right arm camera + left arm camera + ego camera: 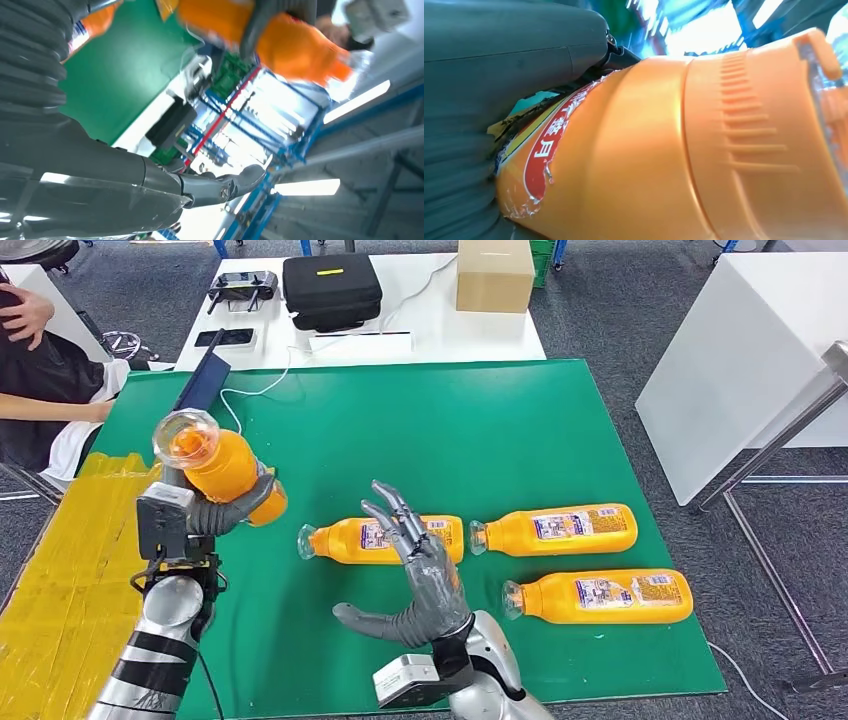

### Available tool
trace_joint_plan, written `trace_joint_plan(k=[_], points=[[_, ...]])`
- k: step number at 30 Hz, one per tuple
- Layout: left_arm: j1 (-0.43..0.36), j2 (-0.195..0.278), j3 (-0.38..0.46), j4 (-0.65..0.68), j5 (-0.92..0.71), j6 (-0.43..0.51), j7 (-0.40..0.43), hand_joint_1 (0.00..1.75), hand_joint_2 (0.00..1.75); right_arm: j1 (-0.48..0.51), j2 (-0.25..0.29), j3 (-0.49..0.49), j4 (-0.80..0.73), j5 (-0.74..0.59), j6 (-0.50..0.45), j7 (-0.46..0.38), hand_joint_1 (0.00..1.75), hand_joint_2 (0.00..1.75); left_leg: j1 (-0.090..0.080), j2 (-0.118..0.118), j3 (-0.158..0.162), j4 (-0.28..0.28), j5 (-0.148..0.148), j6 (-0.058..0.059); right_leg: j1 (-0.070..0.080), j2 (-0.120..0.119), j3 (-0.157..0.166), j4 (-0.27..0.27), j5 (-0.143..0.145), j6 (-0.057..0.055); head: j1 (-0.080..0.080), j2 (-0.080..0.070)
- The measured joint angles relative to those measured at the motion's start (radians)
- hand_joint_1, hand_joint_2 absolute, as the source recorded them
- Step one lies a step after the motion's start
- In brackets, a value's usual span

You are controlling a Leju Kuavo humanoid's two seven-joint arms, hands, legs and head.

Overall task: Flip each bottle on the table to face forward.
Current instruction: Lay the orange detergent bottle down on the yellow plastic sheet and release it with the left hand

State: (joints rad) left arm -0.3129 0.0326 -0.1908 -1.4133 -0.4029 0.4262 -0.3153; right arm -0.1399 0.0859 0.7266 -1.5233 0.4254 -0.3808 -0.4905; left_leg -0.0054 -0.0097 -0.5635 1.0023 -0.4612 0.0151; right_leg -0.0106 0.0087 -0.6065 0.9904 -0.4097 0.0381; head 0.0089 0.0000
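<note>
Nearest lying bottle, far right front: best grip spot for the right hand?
Judging by its pose, grip the front-right bottle across the labelled mid-body, from above. It lies flat, cap leftward, apart from its neighbour; the body is straight there, the neck tapers. The right hand is open beside it.

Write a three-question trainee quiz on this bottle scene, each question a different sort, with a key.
1. True or false: the left hand holds an orange bottle lifted off the green table.
2. How many orange bottles lie flat on the table?
A. two
B. three
C. five
3. Fill in: the right hand holds nothing and its fingers are ____.

Key:
1. True. The lifted bottle's clear cap points toward the head camera.
2. B. One lies partly behind the right hand, one beside it, one nearer the robot.
3. Apart, raised above the table.
</note>
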Motion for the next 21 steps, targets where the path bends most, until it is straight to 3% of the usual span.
trace_joint_plan(k=[6,11,14,18,21], points=[[-0.054,0.034,0.034,0.015,-0.22,0.058,0.067,1.75,1.75,0.011,-0.008,-0.048,-0.076,-0.012,0.012,0.001,0.0,1.75,0.0,0.0,0.0,0.0,0.0,0.0,0.0,0.0,0.0,0.0,0.0,0.0,0.0,0.0],[-0.079,0.091,0.049,0.044,-0.577,0.1,0.167,1.75,1.75,0.027,-0.019,-0.092,-0.132,-0.03,0.015,-0.001,0.0,1.75,0.0,0.001,0.0,0.0,0.0,0.0,0.0,0.001,-0.001,0.0,0.0,0.0,0.0,0.0],[-0.085,0.131,0.056,0.072,-0.776,0.099,0.224,1.75,1.75,0.043,-0.028,-0.123,-0.162,-0.052,0.023,-0.008,0.0,1.75,0.0,0.001,0.0,0.0,0.0,0.0,0.0,0.001,-0.001,0.0,0.0,0.0,0.0,0.0],[-0.084,0.15,0.058,0.088,-0.855,0.093,0.246,1.75,1.75,0.053,-0.033,-0.137,-0.176,-0.065,0.027,-0.013,0.0,1.75,0.0,0.001,0.0,0.0,0.0,0.0,0.0,0.001,-0.001,0.0,0.0,0.0,0.0,0.0],[-0.062,0.207,0.067,0.145,-0.983,0.05,0.282,1.75,1.75,0.092,-0.054,-0.217,-0.233,-0.09,0.032,-0.018,0.0,1.75,0.0,0.001,0.0,0.0,0.0,0.0,0.0,0.001,-0.001,0.0,0.0,0.0,0.0,0.0]])
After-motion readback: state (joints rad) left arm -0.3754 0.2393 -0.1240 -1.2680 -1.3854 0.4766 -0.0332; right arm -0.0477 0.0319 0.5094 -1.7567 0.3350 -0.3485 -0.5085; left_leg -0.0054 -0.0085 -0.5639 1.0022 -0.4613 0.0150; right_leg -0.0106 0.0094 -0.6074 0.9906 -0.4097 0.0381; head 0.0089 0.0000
